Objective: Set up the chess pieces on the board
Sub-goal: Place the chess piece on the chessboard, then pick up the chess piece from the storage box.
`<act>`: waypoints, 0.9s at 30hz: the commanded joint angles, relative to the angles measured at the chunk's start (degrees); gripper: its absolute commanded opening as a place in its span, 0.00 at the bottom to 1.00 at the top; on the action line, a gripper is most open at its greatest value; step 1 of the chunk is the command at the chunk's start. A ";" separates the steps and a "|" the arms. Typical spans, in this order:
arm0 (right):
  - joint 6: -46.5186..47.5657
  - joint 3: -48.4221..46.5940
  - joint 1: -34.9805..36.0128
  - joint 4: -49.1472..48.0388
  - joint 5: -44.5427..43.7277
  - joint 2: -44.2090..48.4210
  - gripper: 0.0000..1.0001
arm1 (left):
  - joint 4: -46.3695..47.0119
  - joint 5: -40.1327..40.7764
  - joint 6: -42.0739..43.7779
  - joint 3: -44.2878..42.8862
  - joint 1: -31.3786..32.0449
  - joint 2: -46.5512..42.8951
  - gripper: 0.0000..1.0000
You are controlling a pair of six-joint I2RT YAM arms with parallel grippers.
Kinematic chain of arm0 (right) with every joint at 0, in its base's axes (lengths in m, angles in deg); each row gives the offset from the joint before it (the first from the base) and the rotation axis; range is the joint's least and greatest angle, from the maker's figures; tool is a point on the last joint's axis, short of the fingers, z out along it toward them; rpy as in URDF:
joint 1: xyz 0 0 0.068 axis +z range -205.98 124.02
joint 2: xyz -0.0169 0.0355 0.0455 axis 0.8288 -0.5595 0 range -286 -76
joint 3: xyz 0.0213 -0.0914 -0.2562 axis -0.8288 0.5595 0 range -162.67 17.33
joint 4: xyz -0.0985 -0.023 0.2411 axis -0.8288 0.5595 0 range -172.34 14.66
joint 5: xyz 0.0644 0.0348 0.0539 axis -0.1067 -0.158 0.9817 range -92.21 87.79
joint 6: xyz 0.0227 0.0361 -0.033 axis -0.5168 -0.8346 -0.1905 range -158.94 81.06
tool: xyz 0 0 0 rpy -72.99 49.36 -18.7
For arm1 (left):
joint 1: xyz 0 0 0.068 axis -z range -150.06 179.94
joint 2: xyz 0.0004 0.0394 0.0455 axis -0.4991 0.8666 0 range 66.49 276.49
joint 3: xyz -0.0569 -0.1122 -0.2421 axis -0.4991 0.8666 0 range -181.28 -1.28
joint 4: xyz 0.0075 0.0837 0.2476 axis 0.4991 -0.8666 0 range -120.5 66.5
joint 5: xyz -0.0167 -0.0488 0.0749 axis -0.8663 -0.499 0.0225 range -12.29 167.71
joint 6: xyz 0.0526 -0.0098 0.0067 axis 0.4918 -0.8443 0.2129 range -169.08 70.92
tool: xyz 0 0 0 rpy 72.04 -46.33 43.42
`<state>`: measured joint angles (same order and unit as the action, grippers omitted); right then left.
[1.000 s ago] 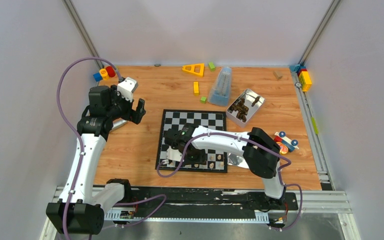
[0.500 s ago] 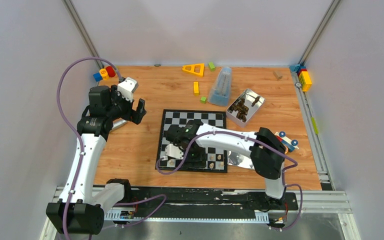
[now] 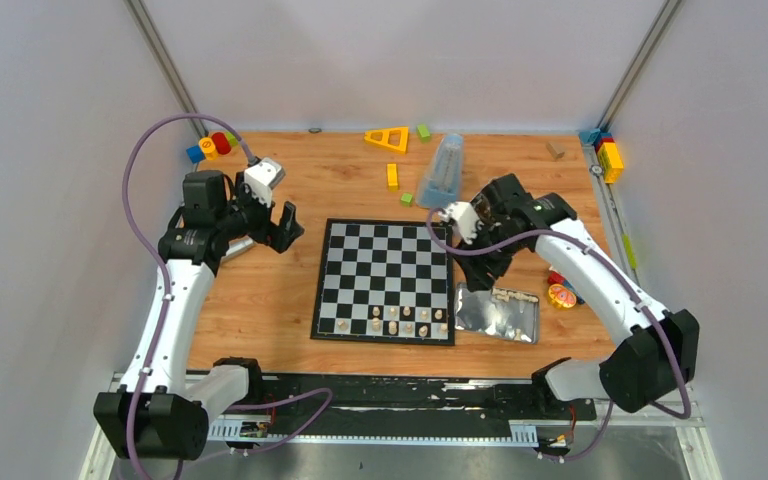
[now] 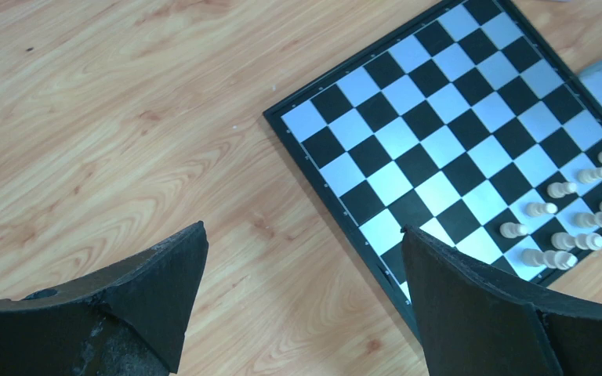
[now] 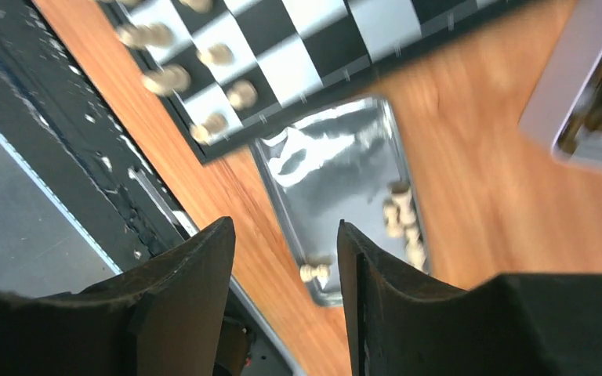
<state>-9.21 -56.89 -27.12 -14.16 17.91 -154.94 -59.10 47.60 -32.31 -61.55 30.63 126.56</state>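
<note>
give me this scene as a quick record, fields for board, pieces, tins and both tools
board: open flat on the wooden table
pale chess pieces: several on the two rows nearest the arms, far rows bare
pale-piece tin: by the board's near right corner, a few pieces in it
dark-piece tin: further back on the right, blurred
left tool: open, empty, above bare wood left of the board
right tool: open, empty, raised right of the board, pale-piece tin below it

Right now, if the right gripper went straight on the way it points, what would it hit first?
Probably the shallow silver metal tray holding small cream chess pieces; the blur leaves depth unclear.
</note>
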 commanded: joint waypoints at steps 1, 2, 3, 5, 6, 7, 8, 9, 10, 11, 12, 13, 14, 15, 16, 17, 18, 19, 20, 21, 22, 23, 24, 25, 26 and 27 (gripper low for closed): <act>4.08 10.38 -11.94 -2.93 4.29 4.26 0.51 | 0.30 -7.71 2.02 -0.76 -0.42 -0.41 1.00; 5.04 12.75 -15.06 -4.13 4.18 4.87 0.50 | 0.46 -8.92 2.12 -0.45 -0.42 -0.69 1.00; 5.86 14.91 -18.00 -5.49 3.86 5.39 0.49 | 0.86 -9.49 2.30 -0.24 -0.42 -0.80 1.00; 7.87 18.53 -22.68 -8.15 2.94 5.75 0.47 | 1.66 -11.06 2.52 0.41 -0.42 -1.25 1.00; 8.60 20.03 -24.64 -9.79 1.84 5.72 0.47 | 1.88 -11.80 2.49 0.83 -0.42 -1.51 1.00; 9.41 21.50 -26.17 -11.37 0.91 5.58 0.46 | 2.29 -12.12 2.61 1.16 -0.42 -1.66 1.00; 10.05 22.78 -27.23 -13.59 -0.17 5.36 0.45 | 2.48 -12.57 2.75 1.27 -0.42 -1.70 1.00; 10.68 23.93 -28.03 -15.29 -1.40 5.16 0.45 | 2.56 -12.72 2.83 1.42 -0.42 -1.75 1.00; 11.34 24.98 -28.30 -16.76 -2.28 4.91 0.44 | 2.62 -12.90 2.94 1.49 -0.42 -1.66 1.00; 11.84 25.75 -28.33 -18.20 -3.04 4.64 0.43 | 2.63 -12.97 2.97 1.54 -0.42 -1.69 1.00; 12.36 26.39 -30.05 -19.13 -3.53 4.34 0.43 | 2.70 -13.07 2.99 1.59 -0.42 -1.55 1.00; 12.70 26.79 -30.41 -19.89 -4.02 4.01 0.43 | 2.71 -13.10 3.00 1.68 -0.42 -1.48 1.00; 13.05 27.10 -30.52 -20.67 -4.58 3.65 0.43 | 2.74 -13.19 3.07 1.71 -0.42 -1.46 1.00; 13.37 27.37 -30.53 -21.13 -5.08 3.37 0.42 | 2.73 -13.21 3.12 1.79 -0.42 -1.41 1.00; 13.66 27.63 -30.58 -21.74 -5.55 3.20 0.42 | 2.73 -13.20 3.21 1.81 -0.42 -1.39 1.00; 14.01 28.02 -30.61 -22.38 -6.09 3.06 0.42 | 2.72 -13.17 3.19 1.86 -0.42 -1.35 1.00; 14.40 28.38 -30.64 -22.92 -6.54 3.07 0.42 | 2.72 -13.19 3.36 1.89 -0.42 -1.35 1.00; 14.90 28.64 -30.69 -23.44 -6.96 3.08 0.42 | 2.68 -13.20 3.35 1.91 -0.42 -1.29 1.00; 15.25 28.87 -30.71 -23.77 -7.31 3.06 0.42 | 2.65 -13.15 3.46 1.91 -0.42 -1.33 1.00; 15.49 29.02 -30.71 -24.03 -7.48 3.04 0.42 | 2.64 -13.23 3.49 2.00 -0.42 -1.33 1.00; 15.67 29.04 -30.71 -24.18 -7.52 2.86 0.42 | 2.57 -13.31 3.59 2.00 -0.42 -1.35 1.00; 15.70 29.04 -30.71 -24.23 -7.39 2.73 0.42 | 2.56 -13.33 3.64 2.00 -0.42 -1.34 1.00; 15.71 28.96 -30.71 -24.29 -7.39 2.38 0.42 | 2.55 -13.32 3.69 2.00 -0.42 -1.31 1.00; 15.78 28.95 -30.71 -24.26 -7.42 2.12 0.42 | 2.59 -13.38 3.70 2.00 -0.42 -1.28 1.00; 15.91 28.95 -30.73 -24.28 -7.48 1.86 0.42 | 2.62 -13.43 3.70 2.00 -0.42 -1.28 1.00; 15.96 29.02 -30.71 -24.44 -7.47 1.66 0.42 | 2.59 -13.41 3.70 2.00 -0.42 -1.32 1.00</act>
<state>4.91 -28.08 -57.56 -35.95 11.06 -152.23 -57.98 35.71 -29.64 -59.82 30.58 126.01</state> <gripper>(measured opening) 0.422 0.998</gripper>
